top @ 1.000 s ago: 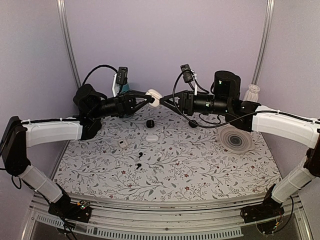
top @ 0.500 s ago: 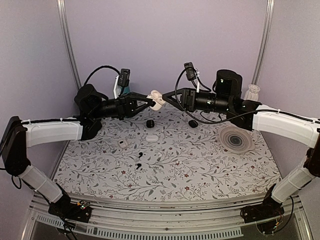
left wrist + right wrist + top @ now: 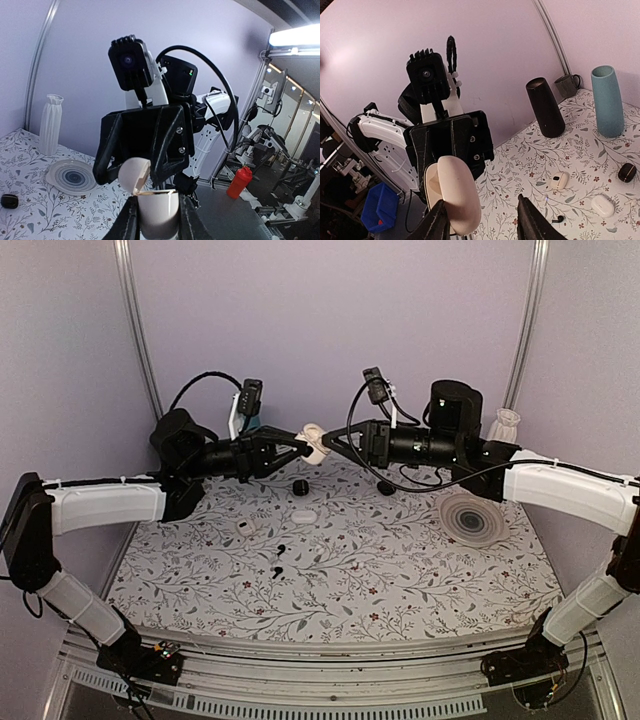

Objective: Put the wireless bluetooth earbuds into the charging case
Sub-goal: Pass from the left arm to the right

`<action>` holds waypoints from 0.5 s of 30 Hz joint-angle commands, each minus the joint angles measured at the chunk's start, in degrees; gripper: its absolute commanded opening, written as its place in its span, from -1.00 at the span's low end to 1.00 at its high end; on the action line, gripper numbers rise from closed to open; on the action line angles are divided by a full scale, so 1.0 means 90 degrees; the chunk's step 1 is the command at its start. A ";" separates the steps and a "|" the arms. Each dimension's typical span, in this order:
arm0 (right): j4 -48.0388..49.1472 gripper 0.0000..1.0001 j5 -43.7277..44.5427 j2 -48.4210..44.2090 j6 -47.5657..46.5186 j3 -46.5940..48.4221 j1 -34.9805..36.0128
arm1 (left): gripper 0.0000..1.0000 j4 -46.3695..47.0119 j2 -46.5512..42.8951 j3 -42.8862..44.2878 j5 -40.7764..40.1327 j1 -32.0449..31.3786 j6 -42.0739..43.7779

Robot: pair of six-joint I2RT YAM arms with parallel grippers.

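The white charging case (image 3: 314,443) hangs in the air at the back of the table, my left gripper (image 3: 304,449) shut on its body. In the left wrist view the case body (image 3: 158,212) sits between the fingers, and its lid (image 3: 133,176) stands hinged open. My right gripper (image 3: 328,445) faces it from the right, jaws open, one finger (image 3: 437,223) against the lid (image 3: 456,194) and the other well apart. Two small black earbuds (image 3: 281,549) (image 3: 276,570) lie on the flowered table below. One earbud (image 3: 559,218) shows in the right wrist view.
On the table lie two small white cases (image 3: 304,515) (image 3: 246,528) and two black pebble cases (image 3: 300,486) (image 3: 385,487). A ringed plate (image 3: 472,518), a white vase (image 3: 503,425), a black cylinder (image 3: 455,405) and a teal vase (image 3: 607,100) stand at the back.
Both grippers stayed at about the same height with the case between them. The right jaws have narrowed a little around the lid, which now stands more open.
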 commanded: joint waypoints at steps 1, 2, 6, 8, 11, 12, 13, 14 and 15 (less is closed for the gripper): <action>0.0013 -0.21 -0.0134 0.0228 -0.0108 0.0140 0.0067 | -1.00 0.0085 0.0015 0.0175 0.0054 -0.0100 0.0094; 0.0004 -0.25 -0.0144 0.0251 -0.0116 0.0156 0.0082 | -1.00 0.0092 0.0015 0.0175 0.0054 -0.0106 0.0088; 0.0013 -0.42 -0.0156 0.0275 -0.0125 0.0220 0.0083 | -1.00 0.0065 0.0018 0.0158 0.0054 -0.0101 0.0100; 0.0013 -0.56 -0.0200 0.0283 -0.0118 0.0244 0.0083 | -1.00 0.0036 0.0011 0.0146 0.0037 -0.0105 0.0114; 0.0005 -0.88 -0.0273 0.0291 -0.0117 0.0261 0.0085 | -1.00 -0.0029 0.0016 0.0143 -0.0033 -0.0096 0.0141; -0.0004 -0.91 -0.0274 0.0285 -0.0125 0.0261 0.0087 | -1.00 -0.0063 0.0016 0.0145 -0.0046 -0.0096 0.0151; -0.0014 -0.92 -0.0257 0.0270 -0.0134 0.0245 0.0094 | -1.00 -0.0085 0.0015 0.0154 -0.0057 -0.0096 0.0167; -0.0016 -0.92 -0.0247 0.0260 -0.0151 0.0233 0.0092 | -1.00 -0.0113 0.0018 0.0163 -0.0065 -0.0090 0.0195; -0.0025 -0.93 -0.0230 0.0251 -0.0160 0.0231 0.0092 | -1.00 -0.0150 0.0018 0.0165 -0.0084 -0.0095 0.0212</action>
